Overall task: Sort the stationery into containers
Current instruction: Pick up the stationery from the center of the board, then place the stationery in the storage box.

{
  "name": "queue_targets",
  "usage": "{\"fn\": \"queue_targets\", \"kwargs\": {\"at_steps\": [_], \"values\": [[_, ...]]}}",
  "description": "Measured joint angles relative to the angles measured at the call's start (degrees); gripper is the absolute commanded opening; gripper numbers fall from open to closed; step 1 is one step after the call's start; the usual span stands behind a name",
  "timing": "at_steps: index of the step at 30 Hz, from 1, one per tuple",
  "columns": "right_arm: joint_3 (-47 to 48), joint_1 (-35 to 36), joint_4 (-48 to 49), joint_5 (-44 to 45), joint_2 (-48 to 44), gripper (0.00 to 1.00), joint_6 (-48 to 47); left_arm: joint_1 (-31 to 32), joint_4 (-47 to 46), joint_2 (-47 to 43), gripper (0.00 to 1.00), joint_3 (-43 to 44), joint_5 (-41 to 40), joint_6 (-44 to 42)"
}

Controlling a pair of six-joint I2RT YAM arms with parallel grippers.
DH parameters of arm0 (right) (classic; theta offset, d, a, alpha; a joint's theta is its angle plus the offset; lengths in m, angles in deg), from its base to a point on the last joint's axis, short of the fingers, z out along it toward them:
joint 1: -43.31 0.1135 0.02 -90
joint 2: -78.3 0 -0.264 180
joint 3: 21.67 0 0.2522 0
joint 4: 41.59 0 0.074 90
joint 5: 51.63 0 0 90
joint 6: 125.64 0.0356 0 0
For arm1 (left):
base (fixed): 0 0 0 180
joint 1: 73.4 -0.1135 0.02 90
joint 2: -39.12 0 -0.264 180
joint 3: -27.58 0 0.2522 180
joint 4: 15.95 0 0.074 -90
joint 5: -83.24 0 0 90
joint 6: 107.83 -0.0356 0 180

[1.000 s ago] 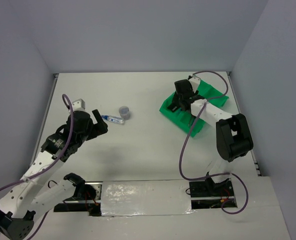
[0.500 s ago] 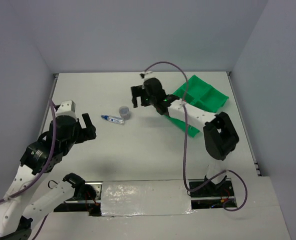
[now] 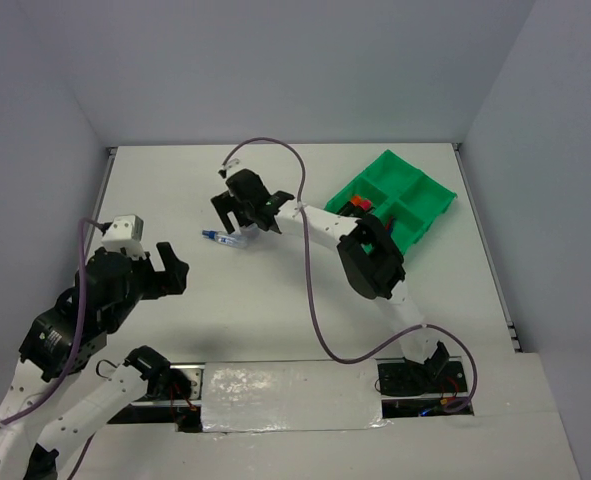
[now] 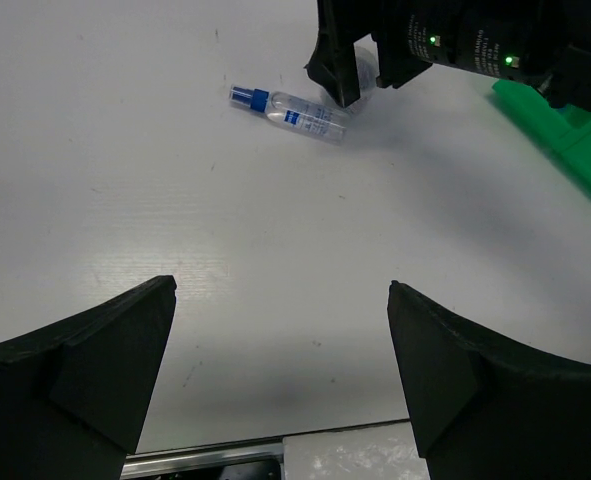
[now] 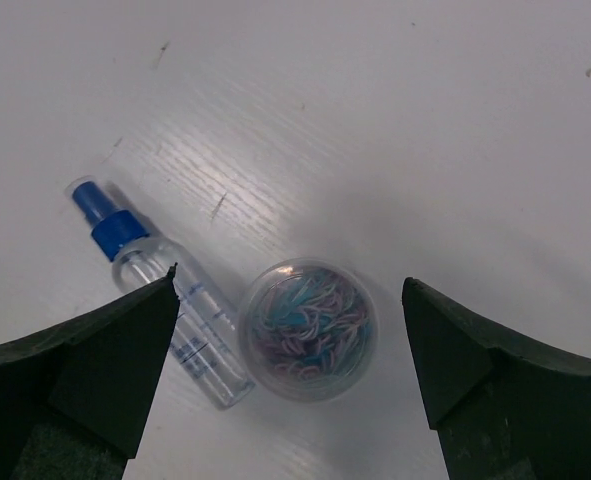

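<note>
White table point(image 3: 275, 300), right hand point(image 5: 290, 285) spread wide above round tub point(image 5: 308, 328) beside clear-blue tube point(image 5: 175, 305), left hand point(image 4: 280, 300) released

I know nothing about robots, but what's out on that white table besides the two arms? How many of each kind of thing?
Clear bottle with a blue cap: 1
Small round tub of coloured bits: 1
Green tray: 1
Total: 3
Reddish things lie in one tray compartment, too small to count.
</note>
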Motion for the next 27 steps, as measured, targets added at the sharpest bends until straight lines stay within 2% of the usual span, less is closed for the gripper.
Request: {"fn": "queue_targets", "kwargs": {"at_steps": [3, 5, 7, 8, 10, 11, 13, 14, 16, 23, 27], "values": [[2.3, 0.0, -1.4, 1.9, 2.4, 0.99, -0.2, 0.3, 0.0, -0.1, 0.99, 0.0, 0.0, 0.0], [2.5, 0.0, -2.1, 2.5, 3.1, 0.93, -0.3, 0.4, 0.0, -0.3, 0.99, 0.0, 0.0, 0.0], [2.5, 0.0, -3.0, 3.0, 3.7, 0.81, -0.4, 0.5, 0.0, -0.7, 0.99, 0.0, 0.0, 0.0], [2.5, 0.0, -3.1, 3.0, 3.8, 0.69, -0.6, 0.7, 0.0, -0.8, 0.99, 0.0, 0.0, 0.0], [2.5, 0.0, -3.3, 2.9, 4.1, 0.59, -0.8, 0.8, 0.0, -1.0, 0.99, 0.0, 0.0, 0.0], [2.5, 0.0, -3.3, 3.0, 4.1, 0.48, -0.9, 0.9, 0.0, -1.2, 0.99, 0.0, 0.0, 0.0], [2.5, 0.0, -3.3, 3.0, 4.1, 0.38, -0.9, 1.0, -0.1, -1.3, 0.99, 0.0, 0.0, 0.0], [2.4, 0.0, -3.1, 3.0, 4.1, 0.25, -0.9, 1.0, -0.1, -1.4, 0.99, 0.0, 0.0, 0.0], [1.4, 0.0, -1.8, 3.4, 3.8, 0.15, -1.0, 1.1, -0.1, -1.6, 0.99, 0.0, 0.0, 0.0], [-6.4, -1.6, 1.1, 7.0, -2.4, 0.13, -1.7, 1.4, -0.2, -1.9, 0.99, 0.0, 0.0, 0.0], [-8.3, -8.7, 1.6, 7.5, -9.8, 0.14, -1.4, 1.4, -0.2, -2.2, 0.99, 0.0, 0.0, 0.0]]}}
